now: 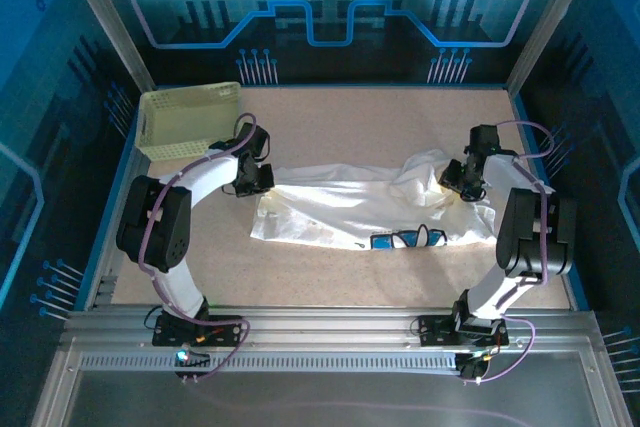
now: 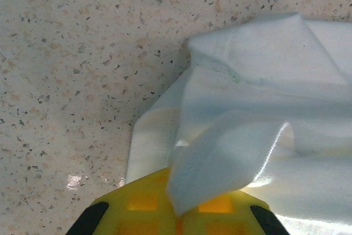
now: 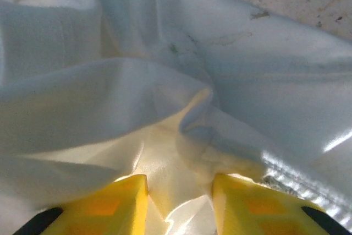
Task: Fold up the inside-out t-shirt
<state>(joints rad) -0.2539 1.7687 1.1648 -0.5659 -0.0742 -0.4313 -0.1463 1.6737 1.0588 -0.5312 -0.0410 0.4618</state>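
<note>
- One t-shirt, white, soft cloth, lay spread lengthwise across the middle of the top view. It ran from left of centre to right of centre on the speckled worktop.
- One printed graphic, blue and dark, showed at the lower edge of the garment, right of centre.
- Condition: flat and fairly smooth in the left half, rumpled and heaped at the upper right end.
- Handling, as judged: light, limp and thin, with no stiffness of its own. It would likely sag and drape from any held point, and layers could slip over each other or be taken up together. Not fragile.
- Left end effector: closed tight on a doubled flap at the garment's left end, seen at the bottom centre of the left wrist view. The cloth rose out from between the yellow pads.
- Right end effector: stood partly open, its yellow fingers apart astride a raised ridge of cloth at the bottom of the right wrist view. The fabric lay in the gap and no firm pinch could be made out.
- Recommended hold, as judged: hemmed edges and corners at the two ends, where the cloth is doubled. A pinch mid-panel would risk taking a single loose layer.
- One lattice basket, pale yellow-green, sat at the upper left of the top view, apart from the garment.
</note>
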